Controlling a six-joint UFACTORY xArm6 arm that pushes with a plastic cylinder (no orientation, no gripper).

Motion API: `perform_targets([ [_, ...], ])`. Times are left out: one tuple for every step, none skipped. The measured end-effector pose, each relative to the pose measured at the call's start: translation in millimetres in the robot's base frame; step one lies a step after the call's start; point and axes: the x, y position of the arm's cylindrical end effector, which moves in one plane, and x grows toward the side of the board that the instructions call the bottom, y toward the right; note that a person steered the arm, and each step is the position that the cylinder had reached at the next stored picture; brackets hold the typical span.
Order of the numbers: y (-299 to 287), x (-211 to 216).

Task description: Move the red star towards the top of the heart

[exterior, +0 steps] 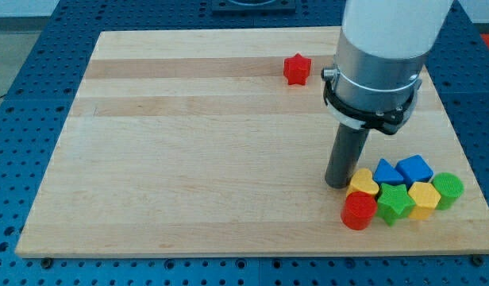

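While my tip point(337, 183) touches the yellow heart point(363, 183), the red star point(296, 69) sits well apart; no jaws, no writing.

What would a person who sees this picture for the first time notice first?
The big white and grey arm at the view's upper right, with my tip just left of the yellow heart. That heart belongs to a bright cluster of blocks at lower right, while the red star sits alone near the top.

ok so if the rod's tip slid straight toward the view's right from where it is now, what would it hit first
Most likely the yellow heart: my tip sits right at its left edge, maybe already touching. The red star lies far off toward the view's top.
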Motion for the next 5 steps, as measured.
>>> perform_targets([
  [-6, -3],
  [-68, -45],
  [-144, -137],
  [-138, -216],
  [-113, -244],
])
